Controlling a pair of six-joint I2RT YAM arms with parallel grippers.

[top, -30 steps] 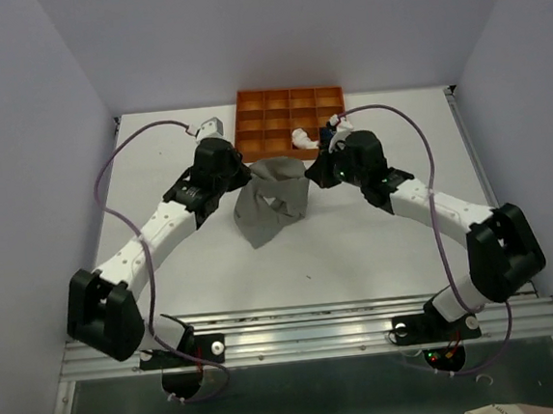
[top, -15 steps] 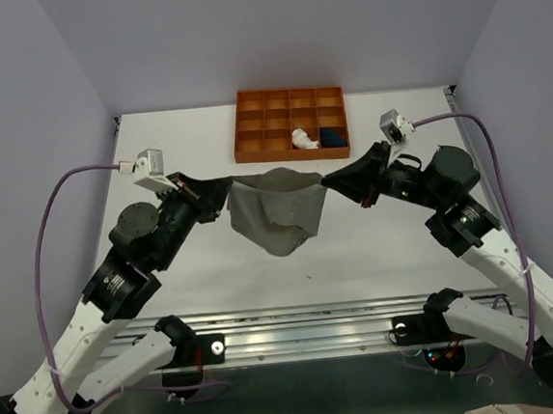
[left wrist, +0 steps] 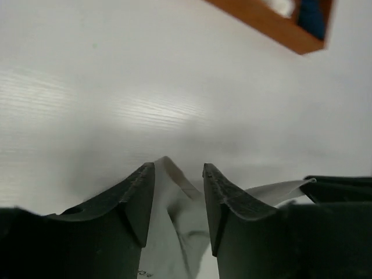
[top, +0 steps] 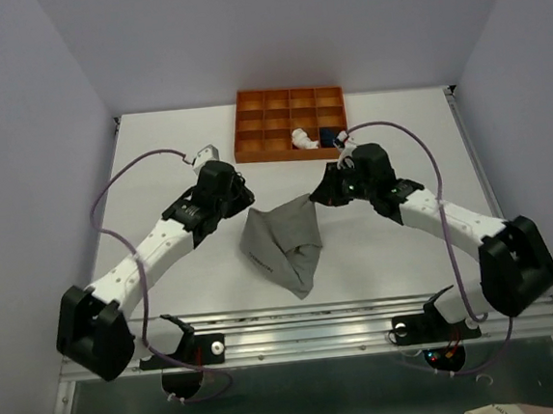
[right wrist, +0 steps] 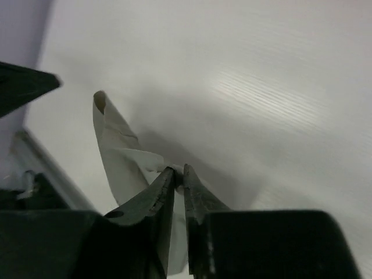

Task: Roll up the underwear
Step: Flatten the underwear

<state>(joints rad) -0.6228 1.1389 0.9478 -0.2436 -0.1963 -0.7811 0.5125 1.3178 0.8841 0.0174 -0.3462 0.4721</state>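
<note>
Fingers of the left gripper stand spread, with a clear gap between them. A raised corner of the grey underwear comes up inside this gap, and the pads do not press on it. On the right gripper the 2 fingers are almost pressed together, with only a thin slit between them. A fold of the same grey cloth reaches just to their tips; if they pinch it or only touch it, I cannot tell. From the top view, the grey garment lies loosely crumpled on the white table between the 2 grippers, with its narrow end pointing to the near edge. Behind it stands the orange tray with many compartments. Its front row holds the pale underwear and, beside it to the right, the navy underwear.
</note>
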